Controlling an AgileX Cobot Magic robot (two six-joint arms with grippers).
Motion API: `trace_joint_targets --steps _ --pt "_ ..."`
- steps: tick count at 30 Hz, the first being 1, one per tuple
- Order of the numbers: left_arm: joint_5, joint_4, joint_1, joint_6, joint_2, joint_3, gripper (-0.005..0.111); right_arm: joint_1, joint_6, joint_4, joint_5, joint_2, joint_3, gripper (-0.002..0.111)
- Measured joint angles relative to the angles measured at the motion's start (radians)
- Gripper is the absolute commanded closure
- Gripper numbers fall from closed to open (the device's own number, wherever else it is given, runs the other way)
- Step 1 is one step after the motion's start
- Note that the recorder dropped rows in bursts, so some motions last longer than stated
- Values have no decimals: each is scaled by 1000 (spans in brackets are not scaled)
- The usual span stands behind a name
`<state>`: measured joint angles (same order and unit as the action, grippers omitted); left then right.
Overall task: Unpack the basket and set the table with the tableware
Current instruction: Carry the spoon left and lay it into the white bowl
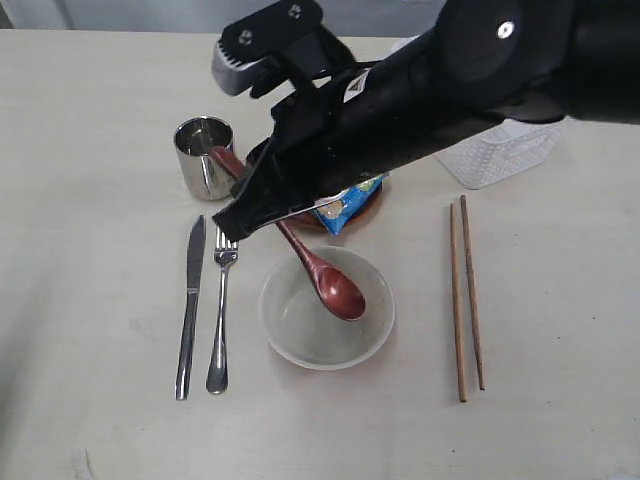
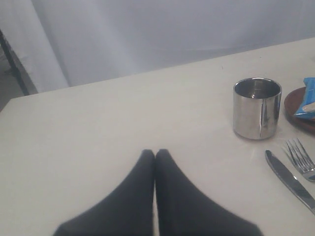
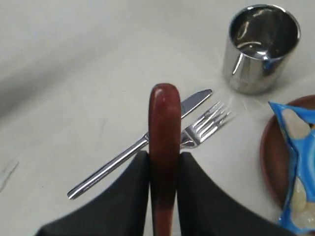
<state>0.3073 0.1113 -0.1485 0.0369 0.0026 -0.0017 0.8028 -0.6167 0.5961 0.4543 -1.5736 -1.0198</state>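
Right gripper (image 3: 165, 156) clamps spoon (image 1: 338, 288) handle; head is held above bowl (image 1: 285, 335), near centre. Left gripper (image 2: 155, 153) clenched, empty. Advise: lower handle onto rim, release gently, withdraw clear of cup (image 1: 205, 158).

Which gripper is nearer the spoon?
Right. The right gripper is shut on the spoon by its handle; the left gripper is shut over bare table, apart from it.
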Motion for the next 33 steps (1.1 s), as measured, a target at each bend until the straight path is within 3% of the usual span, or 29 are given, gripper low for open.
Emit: trace_joint_targets --steps 14,22,33 --pt "0 0 0 0 0 0 107 29 -90 0 -14 -95 0 108" --pt "0 0 0 0 0 0 107 29 -107 -4 -14 -95 0 70" --pt "0 0 0 0 0 0 107 29 -108 -13 -22 -95 0 68"
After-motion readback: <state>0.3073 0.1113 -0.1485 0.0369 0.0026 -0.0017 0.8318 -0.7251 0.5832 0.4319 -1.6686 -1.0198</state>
